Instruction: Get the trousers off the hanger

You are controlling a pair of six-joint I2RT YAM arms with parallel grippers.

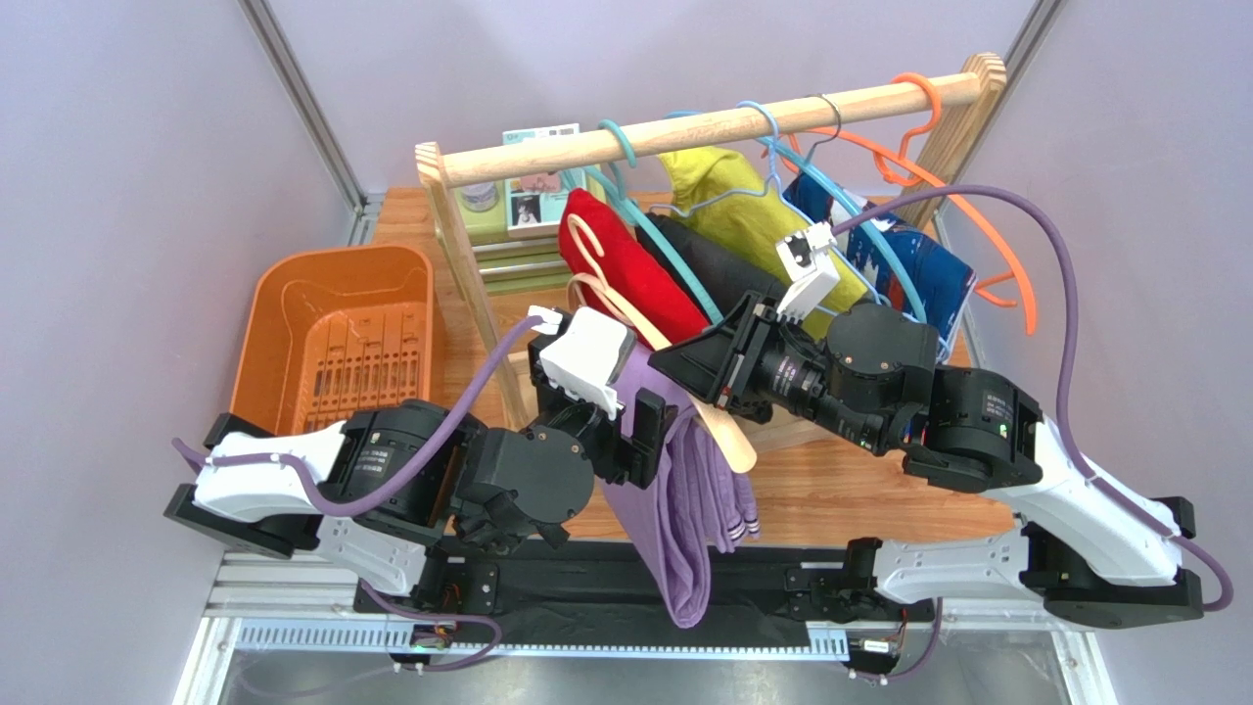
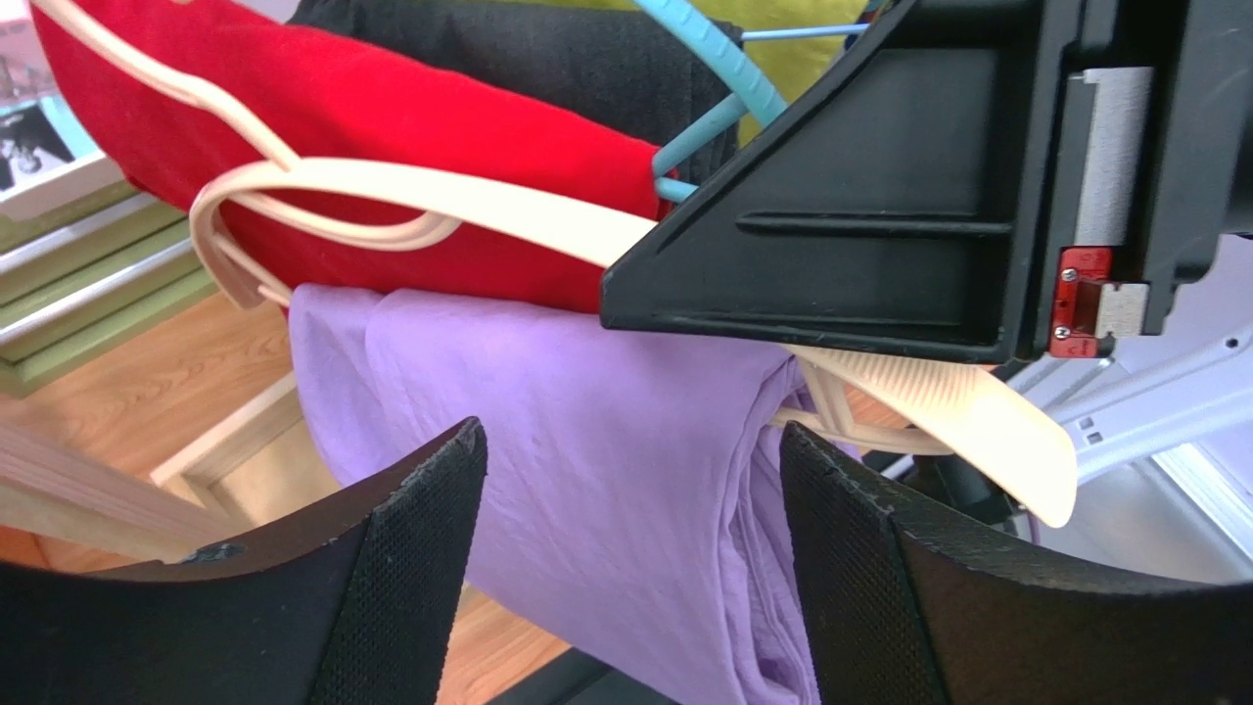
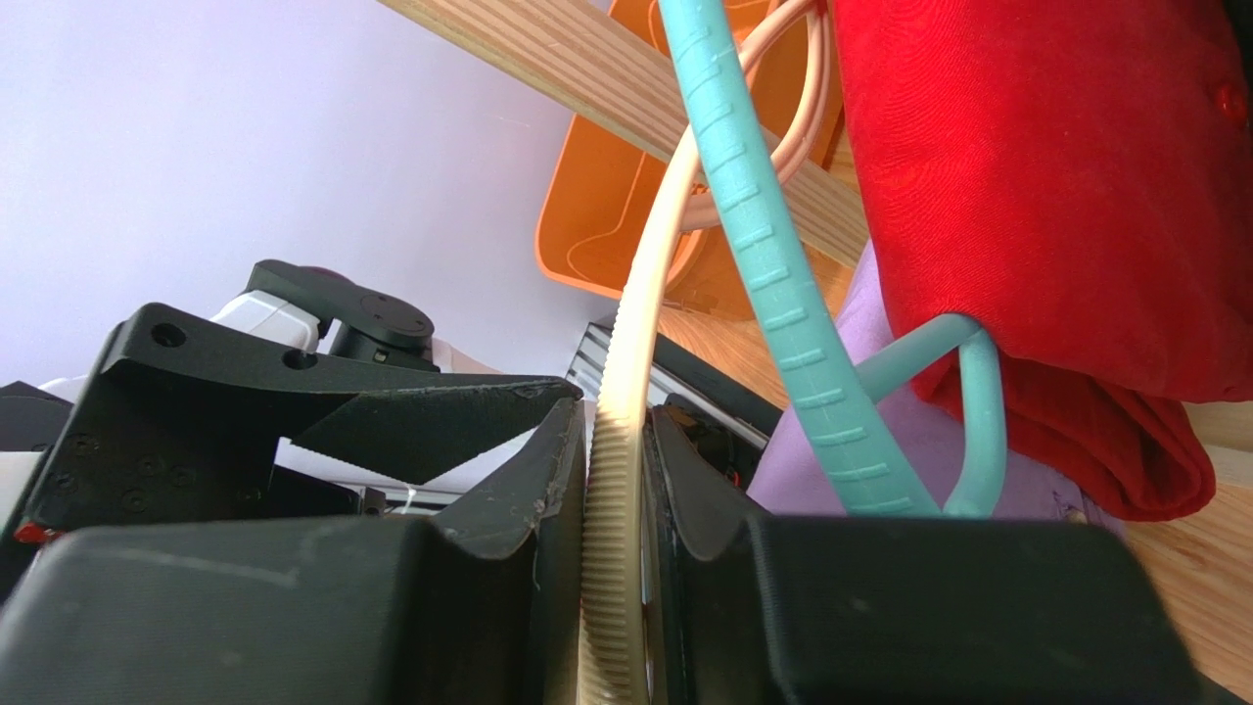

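On the table at 9 o'clock of the top view: orange basket (image 1: 272, 331), no part in the work at hand.

Left gripper (image 1: 647, 426): just 7 o'clock of centre. Jaws spread wide, holding nothing. In the left wrist view its pads (image 2: 427, 558) stand one at either side of the hanging cloth, apparently just short of it, though contact cannot be ruled out from this angle.

Trousers (image 1: 689, 514): lavender, draped over the hanger's lower bar and hanging towards 6 o'clock, past the table's near edge. In the left wrist view they fill the centre (image 2: 588, 411), folded and bunched at 5 o'clock.

Hanger (image 1: 731, 436): cream, tilted, lying across the centre from 11 to 5 o'clock, its hook curling in front of the red garment (image 1: 625, 272).

Right gripper (image 1: 691, 367): reaching in from 3 o'clock. Jaws closed tight on the hanger's ribbed arm, seen edge-on between them in the right wrist view (image 3: 615, 470). A teal hanger (image 3: 765, 250) crosses just beside it.

Rail (image 1: 706, 129): at 12 o'clock, carrying the other garments.

Status: hanger secured; cloth framed but not gripped; trousers not yet off. Left to do, by my reckoning: close on the cloth, draw it off the bar towards 6 o'clock, free it entirely.
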